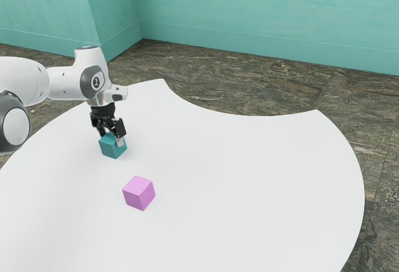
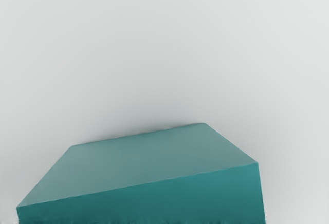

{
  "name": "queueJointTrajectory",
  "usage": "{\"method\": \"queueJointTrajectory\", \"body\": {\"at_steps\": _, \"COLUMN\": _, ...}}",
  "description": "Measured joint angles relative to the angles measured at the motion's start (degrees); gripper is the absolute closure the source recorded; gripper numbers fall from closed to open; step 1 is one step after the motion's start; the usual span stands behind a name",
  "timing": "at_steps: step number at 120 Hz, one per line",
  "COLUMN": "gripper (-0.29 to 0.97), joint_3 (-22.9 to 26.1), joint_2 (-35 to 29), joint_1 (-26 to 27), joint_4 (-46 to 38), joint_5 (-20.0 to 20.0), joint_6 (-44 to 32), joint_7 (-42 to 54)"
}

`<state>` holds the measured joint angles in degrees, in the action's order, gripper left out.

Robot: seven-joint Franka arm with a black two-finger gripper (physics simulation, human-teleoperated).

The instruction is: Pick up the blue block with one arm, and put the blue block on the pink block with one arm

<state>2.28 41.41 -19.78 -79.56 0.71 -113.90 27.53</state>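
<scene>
Gripper [image 1: 113,136] seemingly clasps blue block [image 1: 112,150]; pink block [image 1: 138,193] near, open table [image 1: 262,178] around.

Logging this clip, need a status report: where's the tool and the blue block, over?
Tool at blue block's top. Pink block apart, nothing stacked on it. No obstacle between the blocks.

**Franka arm** [image 1: 56,82], seen from the side. The links are glossy white shells, tubular with rounded ends. A grey domed joint cap [image 1: 12,125] shows at the left edge. The wrist housing bears a dark circular disc [image 1: 95,82] with a small pale mark, and a pale blue ring [image 1: 87,48] tops it. A white flange [image 1: 116,93] carries the black two-finger gripper [image 1: 112,136]. Its blocky fingers [image 1: 120,130] end in a paler tip.
</scene>
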Motion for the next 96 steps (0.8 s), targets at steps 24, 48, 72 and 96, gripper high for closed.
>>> {"method": "queueJointTrajectory", "body": {"at_steps": 24, "gripper": 0.0, "joint_3": 0.0, "joint_2": -0.1, "joint_1": 0.1, "joint_4": -0.1, "joint_5": -0.8, "joint_6": 0.6, "joint_7": -2.7}}
{"method": "queueJointTrajectory", "body": {"at_steps": 48, "gripper": 0.0, "joint_3": 0.2, "joint_2": 0.1, "joint_1": 0.1, "joint_4": 0.0, "joint_5": -3.0, "joint_6": -0.5, "joint_7": -4.5}}
{"method": "queueJointTrajectory", "body": {"at_steps": 72, "gripper": 0.0, "joint_3": 0.2, "joint_2": 0.7, "joint_1": 0.0, "joint_4": 0.0, "joint_5": -4.7, "joint_6": -2.9, "joint_7": -5.6}}
{"method": "queueJointTrajectory", "body": {"at_steps": 96, "gripper": 0.0, "joint_3": 0.4, "joint_2": 0.8, "joint_1": 0.0, "joint_4": 0.0, "joint_5": -4.8, "joint_6": -3.9, "joint_7": -6.5}}
